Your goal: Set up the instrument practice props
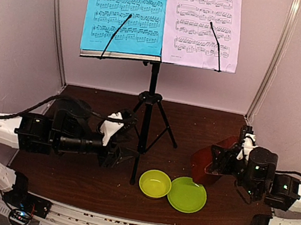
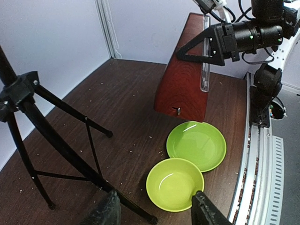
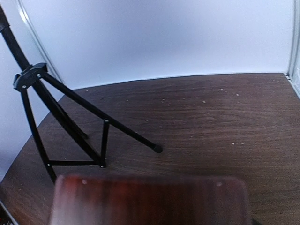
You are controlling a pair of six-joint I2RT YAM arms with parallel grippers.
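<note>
No title reads on the cyan sheet [image 1: 126, 9] or lilac sheet [image 1: 201, 22], only staves. Your right gripper [image 1: 219, 161] reaches inward, clamped on the tilted metronome [image 2: 183, 84]. Your left gripper [image 2: 157, 213] lies level, fingers spread, with the music stand [image 1: 151, 89] just beside it.
</note>
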